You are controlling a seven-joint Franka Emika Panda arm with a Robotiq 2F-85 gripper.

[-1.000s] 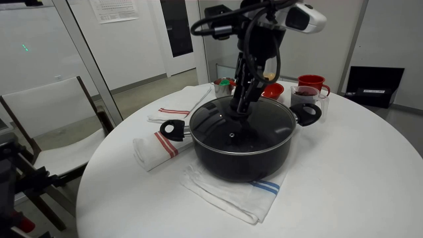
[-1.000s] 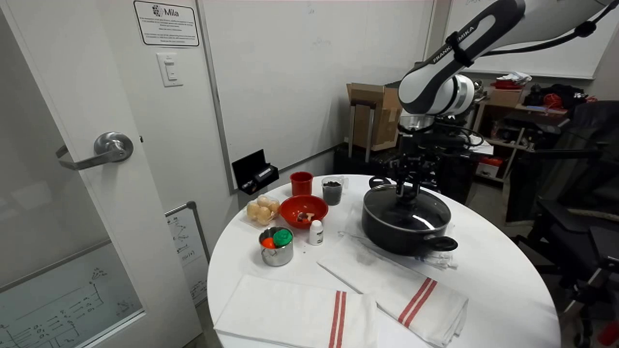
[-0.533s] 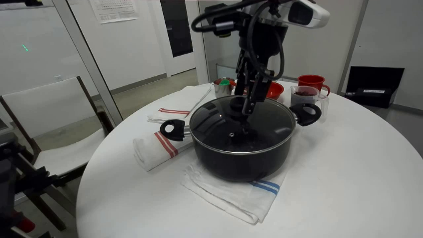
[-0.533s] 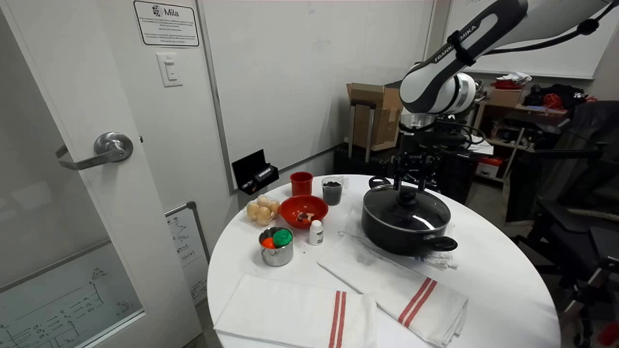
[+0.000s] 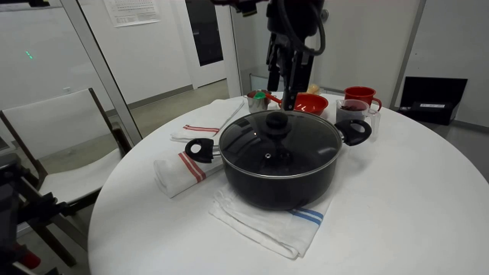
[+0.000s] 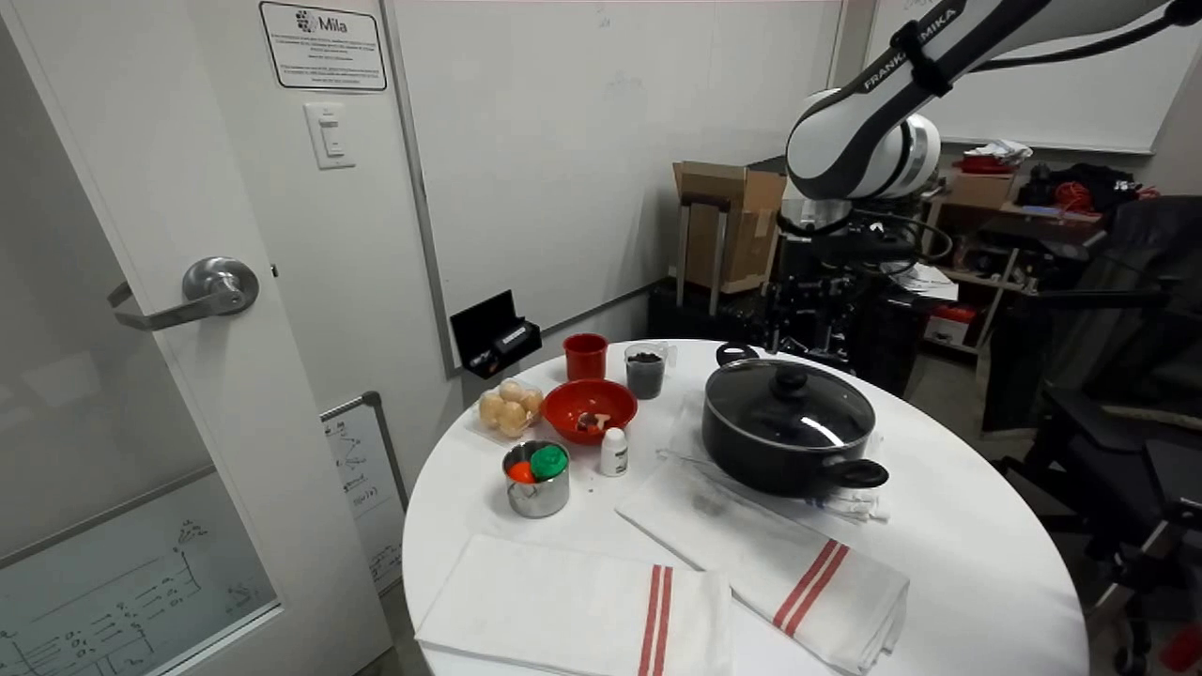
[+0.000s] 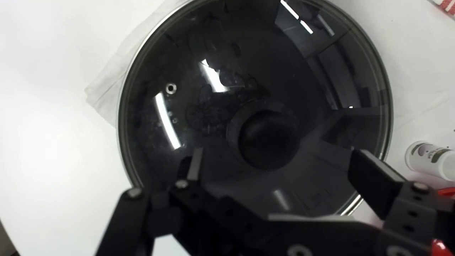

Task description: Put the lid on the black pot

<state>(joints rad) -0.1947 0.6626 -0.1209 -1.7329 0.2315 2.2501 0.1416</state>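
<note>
Because the jaws stand wide with nothing between them, the gripper [image 7: 277,160] carries no load; it hangs over the lid [image 5: 301,149], clear of the black knob [image 5: 276,119], which the wrist view shows through the gap. Spread seems meant to let the fingers [image 7: 369,181] pass either side of the knob without catching it. Knob sits at the lid's centre, presumably the handhold, since the broad glass gives little to pinch. Lid lies level on the black pot [image 5: 282,193], its metal rim [image 5: 280,177] following the pot's edge; both exterior views show no tilt. My judgement: lid placed, task as good as done, only a clean lift away wanted; a low sideways move could knock the knob. Side handles [image 5: 351,138] jut out at opposite ends, leaving the top free for an approach from above. Pot stands on a folded white cloth [image 5: 263,229] with blue stripes, perhaps to spare the table [image 5: 401,210] or check sliding. Two red-striped towels [image 6: 751,554] lie folded nearby. Farther out, a red bowl [image 6: 575,399], a steel cup [image 6: 538,498] and a white bottle [image 6: 614,453] stand grouped to one side of the pot, which probably gives the arm [image 6: 859,136] room to work.
</note>
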